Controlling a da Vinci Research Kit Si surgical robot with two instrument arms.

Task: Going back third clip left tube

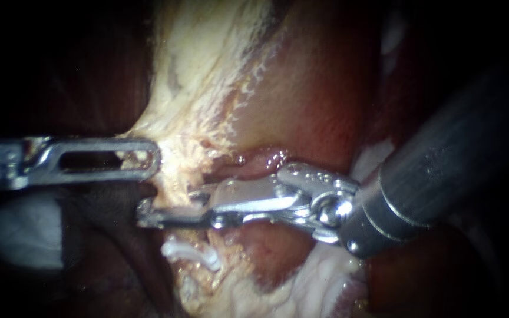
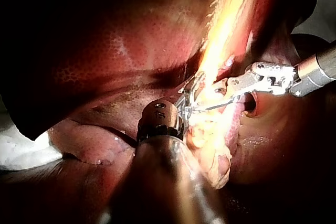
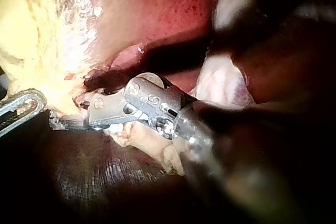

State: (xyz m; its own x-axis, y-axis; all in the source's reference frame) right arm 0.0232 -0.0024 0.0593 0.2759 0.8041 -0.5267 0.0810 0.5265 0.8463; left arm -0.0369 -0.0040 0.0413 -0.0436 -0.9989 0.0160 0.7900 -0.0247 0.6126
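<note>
Gripping pale tissue edge, left instrument; right instrument jaws parted alongside.

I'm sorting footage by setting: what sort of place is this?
Probably a surgical bench, seen close by endoscope: the left instrument and right instrument, slender and metal, at pale tissue bearing a white clip.

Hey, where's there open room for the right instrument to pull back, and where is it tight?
Open: the red tissue above the right instrument, bordered by the pale band and its shaft. Tight: on the band, between the left instrument and the white clip, where the open jaws sit.
</note>
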